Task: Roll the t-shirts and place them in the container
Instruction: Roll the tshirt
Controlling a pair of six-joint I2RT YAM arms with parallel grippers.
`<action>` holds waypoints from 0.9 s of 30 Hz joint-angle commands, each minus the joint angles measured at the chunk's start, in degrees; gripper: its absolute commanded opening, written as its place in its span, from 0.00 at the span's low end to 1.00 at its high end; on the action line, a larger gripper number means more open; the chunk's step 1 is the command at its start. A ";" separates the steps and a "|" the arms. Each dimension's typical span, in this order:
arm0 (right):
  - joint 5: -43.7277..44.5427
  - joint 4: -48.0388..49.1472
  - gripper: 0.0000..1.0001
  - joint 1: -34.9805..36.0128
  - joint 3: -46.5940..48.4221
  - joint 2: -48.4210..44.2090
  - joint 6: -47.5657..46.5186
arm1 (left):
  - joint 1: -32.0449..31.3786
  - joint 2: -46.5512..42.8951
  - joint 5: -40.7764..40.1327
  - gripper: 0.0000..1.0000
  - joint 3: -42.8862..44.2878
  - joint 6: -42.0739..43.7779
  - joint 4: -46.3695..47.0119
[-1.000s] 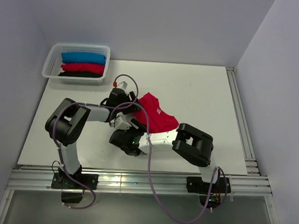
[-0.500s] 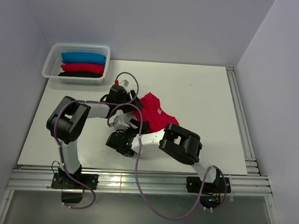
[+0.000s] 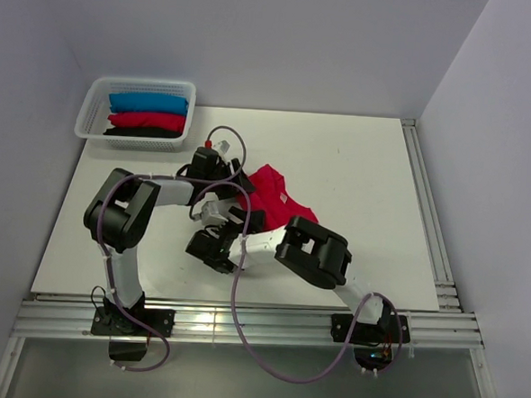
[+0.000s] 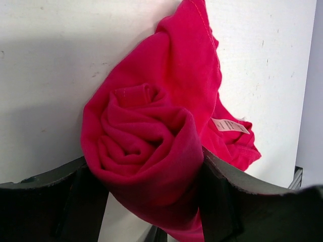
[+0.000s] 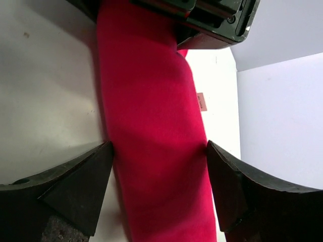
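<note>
The white worktop (image 3: 357, 169) fills the middle of the top view. Both arms bend low over its near-left part. The left arm (image 3: 120, 217) reaches in from the left, and the right arm (image 3: 315, 252) folds across from the right, so their wrists meet close together.

The crimson t-shirt (image 3: 279, 204) lies on the worktop just beyond the wrists, near the centre. Its near part is wound into a roll and the rest lies loose and crumpled toward the far right.

A white mesh basket (image 3: 88, 116) sits at the far-left corner, well apart from the shirt. It holds a blue roll (image 3: 148, 102), a red roll (image 3: 147, 120) and a black roll (image 3: 143, 133), side by side.

The left claw (image 4: 144, 166) is part open around the spiral end of the crimson roll, with cloth pressed against both fingers. The right claw (image 5: 157, 148) straddles the roll's length, and the cloth fills the gap and touches both fingers.

A small white label (image 4: 229, 125) shows on the loose cloth past the roll.
</note>
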 commanded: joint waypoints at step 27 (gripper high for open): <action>-12.40 -0.60 0.26 -4.08 -3.54 -3.64 1.03 | 2.93 -3.66 5.98 0.88 -6.18 3.86 0.25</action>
